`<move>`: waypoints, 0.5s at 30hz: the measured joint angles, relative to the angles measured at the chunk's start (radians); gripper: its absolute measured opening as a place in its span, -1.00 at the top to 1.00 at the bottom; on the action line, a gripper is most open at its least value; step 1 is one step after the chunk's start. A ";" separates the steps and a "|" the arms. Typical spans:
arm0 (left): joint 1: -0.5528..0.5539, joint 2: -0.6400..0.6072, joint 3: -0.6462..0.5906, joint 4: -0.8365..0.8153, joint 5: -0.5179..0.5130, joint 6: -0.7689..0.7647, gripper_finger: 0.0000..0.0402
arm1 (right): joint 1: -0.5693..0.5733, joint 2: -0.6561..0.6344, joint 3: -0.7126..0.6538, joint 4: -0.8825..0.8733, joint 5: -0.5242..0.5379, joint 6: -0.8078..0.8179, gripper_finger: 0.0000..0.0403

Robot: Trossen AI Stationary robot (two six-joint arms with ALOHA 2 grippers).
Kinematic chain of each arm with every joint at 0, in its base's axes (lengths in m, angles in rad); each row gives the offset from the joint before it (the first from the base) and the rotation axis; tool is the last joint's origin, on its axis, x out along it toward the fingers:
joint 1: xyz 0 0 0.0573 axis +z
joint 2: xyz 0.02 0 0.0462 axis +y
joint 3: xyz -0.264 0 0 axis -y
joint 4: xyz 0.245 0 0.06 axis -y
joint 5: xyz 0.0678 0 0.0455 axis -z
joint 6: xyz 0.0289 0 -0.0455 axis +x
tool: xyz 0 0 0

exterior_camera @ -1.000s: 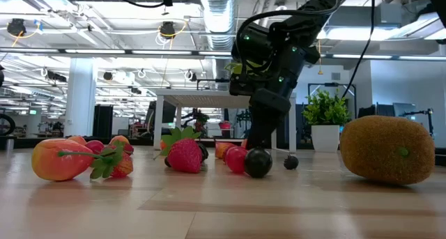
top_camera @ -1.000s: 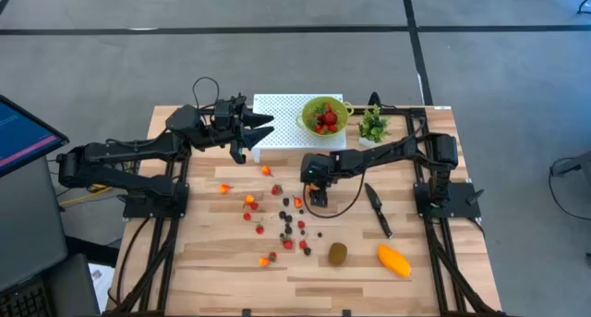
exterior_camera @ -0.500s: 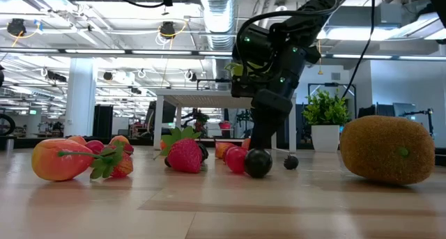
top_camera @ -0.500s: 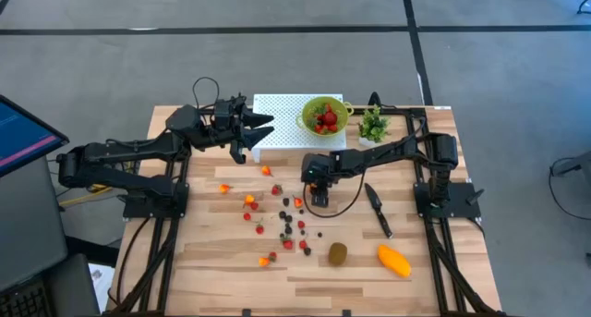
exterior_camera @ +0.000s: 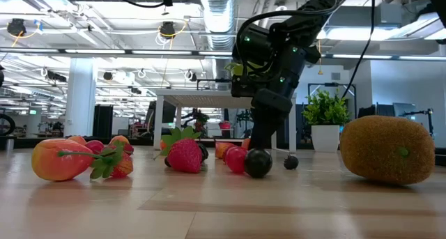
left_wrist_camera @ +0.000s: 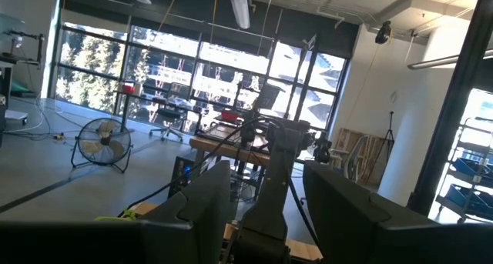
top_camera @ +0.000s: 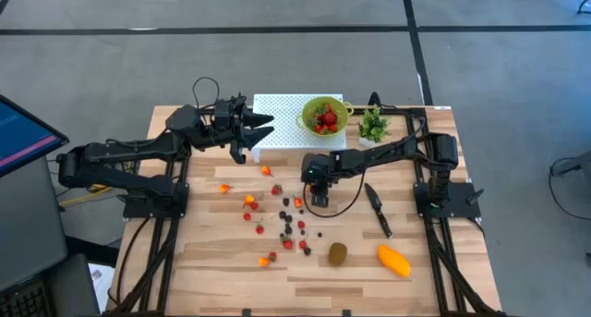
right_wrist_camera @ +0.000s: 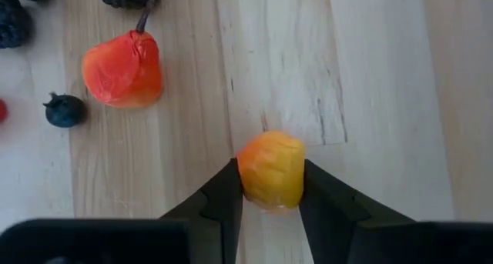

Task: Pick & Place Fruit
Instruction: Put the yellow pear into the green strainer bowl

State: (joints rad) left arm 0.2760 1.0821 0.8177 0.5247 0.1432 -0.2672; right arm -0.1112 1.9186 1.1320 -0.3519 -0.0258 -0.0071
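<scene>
From above, the right hand is down at the tabletop in the middle, at the edge of the scattered small fruit, pointing straight down so it can take one piece off the wood. The left hand hangs raised beside the white board at the far side, clear of the work; its fingers look parted, with nothing between them. The green bowl on that board already has red fruit in it, which I take to be where pieces go. The kiwi and mango lie near the front edge, the knife between them and the right arm, and the little plant just beside the bowl.

At table height, the right hand reaches down behind a dark berry, with a strawberry and a peach-coloured piece to one side and the kiwi large in front.

The left wrist camera looks out into the room past its own parted fingers; no fruit shows.

The right wrist camera settles things: the two fingers press on both sides of a small orange-yellow fruit that rests on the wood. The hand is narrowed onto it, gripping, not yet lifted. A red-orange piece and a blueberry lie well apart, so the grip is clean.
</scene>
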 joint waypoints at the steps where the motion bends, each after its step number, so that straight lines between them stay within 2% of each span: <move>1: 0.000 0.000 0.000 0.000 0.000 0.000 0.21 | 0.000 0.000 0.000 0.000 -0.001 0.000 0.48; 8: 0.000 0.000 0.000 0.000 0.000 0.000 0.21 | 0.018 -0.043 -0.002 0.027 -0.043 0.016 0.49; 15: 0.000 0.000 0.000 0.000 0.000 0.000 0.21 | 0.033 -0.219 -0.002 0.100 -0.081 0.015 0.49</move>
State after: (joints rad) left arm 0.2760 1.0821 0.8177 0.5246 0.1431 -0.2672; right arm -0.0784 1.7001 1.1305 -0.2518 -0.1069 0.0077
